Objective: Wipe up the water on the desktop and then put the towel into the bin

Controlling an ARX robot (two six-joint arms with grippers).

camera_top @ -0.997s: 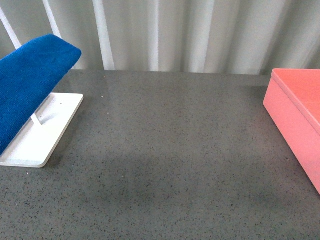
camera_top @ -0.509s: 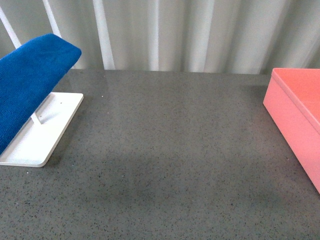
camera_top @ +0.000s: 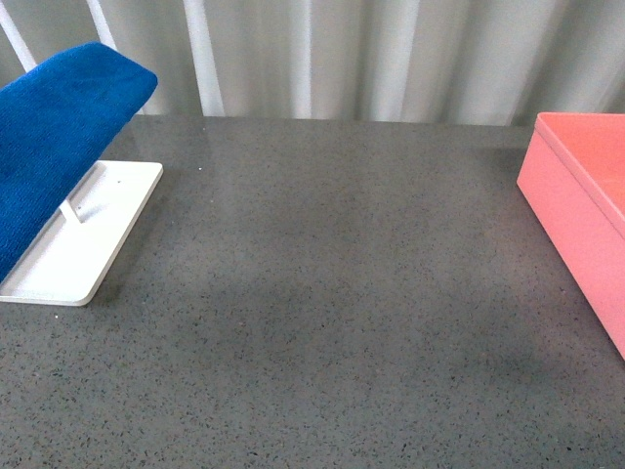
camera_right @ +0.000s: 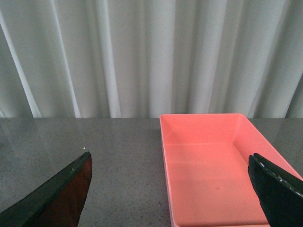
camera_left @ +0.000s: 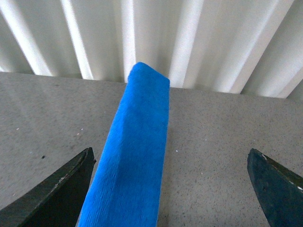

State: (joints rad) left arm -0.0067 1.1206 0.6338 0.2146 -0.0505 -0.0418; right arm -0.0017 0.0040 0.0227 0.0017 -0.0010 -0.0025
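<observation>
The tabletop (camera_top: 322,293) fills most of the front view, a dark grey speckled slab running from edge to edge. Behind its far edge hangs a pale, pleated curtain (camera_top: 391,59).

At the left edge of the tabletop the towel (camera_top: 54,137) sits raised off the surface, a long bright blue band folded over a support and sloping up toward the far edge. Under it lies a flat white tray (camera_top: 68,264), its long side along the left edge of the tabletop. One short rod (camera_top: 76,210) shows between the tray and the towel's underside.

The bin (camera_top: 576,225) stands at the right edge of the tabletop, well apart from the towel. It is salmon-pink and straight-walled, and the right wrist view looks at a slant onto its bare floor.

The left tool (camera_left: 169,153) is spread wide and holds nothing. The towel runs between its two dark fingers (camera_left: 57,189), close to one of them; contact cannot be told. The right tool (camera_right: 169,155) is likewise spread wide and holds nothing, with the open bin between and beyond its fingertips.
</observation>
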